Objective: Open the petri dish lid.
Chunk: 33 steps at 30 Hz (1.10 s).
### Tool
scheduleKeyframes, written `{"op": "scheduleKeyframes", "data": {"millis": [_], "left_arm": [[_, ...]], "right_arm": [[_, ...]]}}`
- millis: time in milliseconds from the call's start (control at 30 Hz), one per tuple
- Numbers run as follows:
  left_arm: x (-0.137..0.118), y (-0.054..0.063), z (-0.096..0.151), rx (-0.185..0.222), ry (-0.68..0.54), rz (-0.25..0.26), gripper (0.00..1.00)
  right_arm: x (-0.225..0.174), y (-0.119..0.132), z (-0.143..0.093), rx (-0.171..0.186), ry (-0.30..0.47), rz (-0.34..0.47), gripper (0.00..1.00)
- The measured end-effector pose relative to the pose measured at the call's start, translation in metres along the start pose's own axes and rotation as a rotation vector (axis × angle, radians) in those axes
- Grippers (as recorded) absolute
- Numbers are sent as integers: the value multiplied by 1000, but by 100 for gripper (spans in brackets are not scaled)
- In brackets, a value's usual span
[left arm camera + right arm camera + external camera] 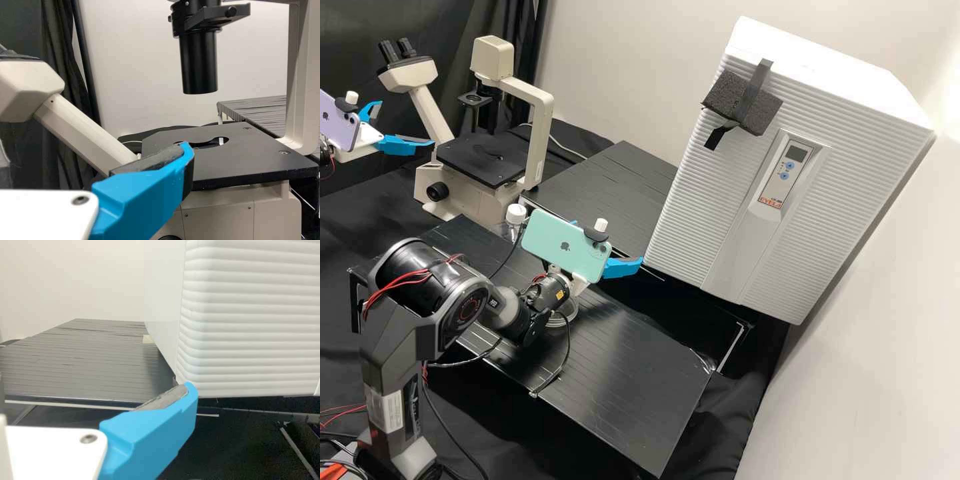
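Observation:
In the high view, my left gripper [407,124] is at the far left, before the microscope, with its fingers spread. My right gripper [622,267] is over the bench, open, one finger mostly behind a green phone. Beneath the right arm's wrist lies a clear round dish [568,316], largely hidden by the arm; whether its lid is on I cannot tell. One finger of the left gripper [145,200] shows before the microscope stage. The right wrist view has one finger of the right gripper [150,435] before the white ribbed cabinet. Nothing is held.
A clear bottle with a white cap [515,215] stands behind the green phone. The microscope stage [482,159] is at the back left, the white cabinet [693,193] at the right. The black bench top [633,360] extends to the front right of the dish.

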Motion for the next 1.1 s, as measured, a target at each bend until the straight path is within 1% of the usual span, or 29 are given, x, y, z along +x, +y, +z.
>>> {"op": "scheduleKeyframes", "data": {"millis": [300,400,500,667,733,800,1000,1100], "left_arm": [[0,0,0,0,0,0,100],[0,0,0,0,0,0,100],[0,0,0,0,0,0,100],[0,0,0,0,0,0,100],[0,0,0,0,0,0,100],[0,0,0,0,0,0,100],[0,0,0,0,0,0,100],[0,0,0,0,0,0,100]], "right_arm": [[0,0,0,0,3,3,100],[-8,-1,1,0,-1,-2,100],[-27,-1,0,0,8,2,100],[-57,2,-8,5,68,46,100],[-73,3,-12,13,105,62,100],[-87,1,-13,14,128,53,100],[-119,-8,-11,31,151,14,100],[-133,-12,-10,25,170,-5,100]]}}
